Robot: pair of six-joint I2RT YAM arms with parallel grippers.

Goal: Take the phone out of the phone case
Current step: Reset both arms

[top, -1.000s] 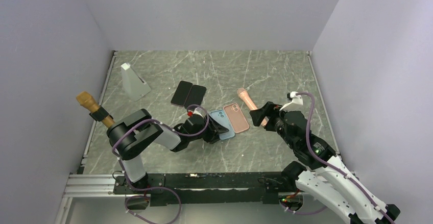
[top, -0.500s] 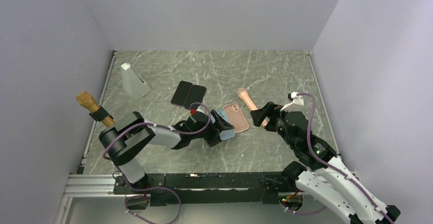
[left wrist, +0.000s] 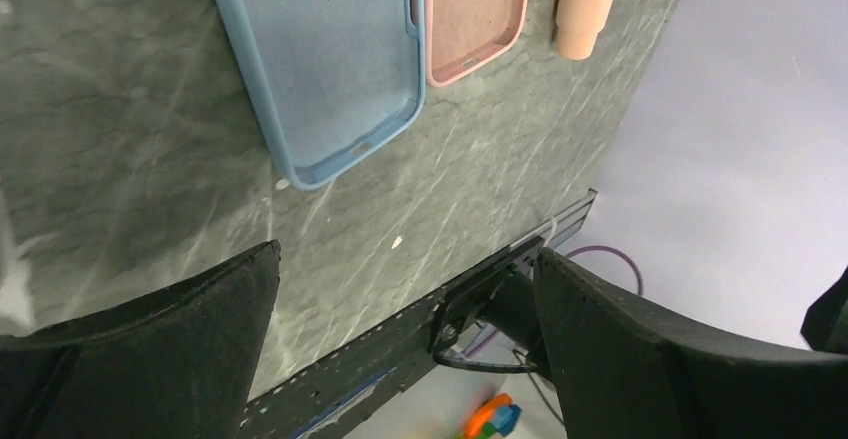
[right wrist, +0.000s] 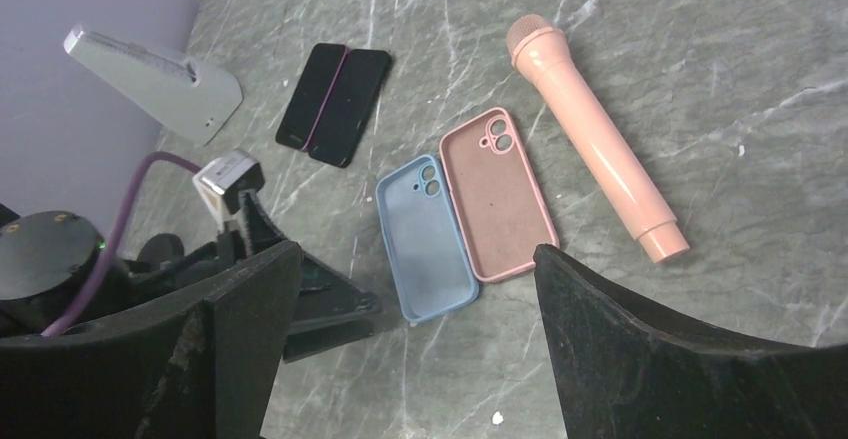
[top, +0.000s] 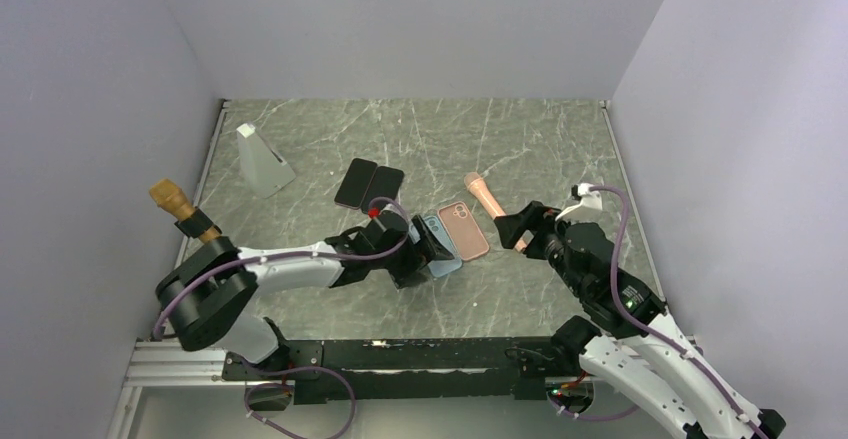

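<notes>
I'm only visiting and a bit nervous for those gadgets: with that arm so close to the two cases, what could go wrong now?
The left gripper hangs open close to the near end of the blue case, so a careless move could shove it. That case lies edge to edge with the pink case, so one would likely push the other along. The pink microphone lies close by and might roll if bumped.

left arm [top: 290, 271]: pale grey links, black joints, red wrist mark
right arm [top: 640, 369]: white shells, black joints, green light
cables [right wrist: 150, 157]: purple, looping
fingers [left wrist: 650, 359]: matte black, wedge-shaped
</notes>
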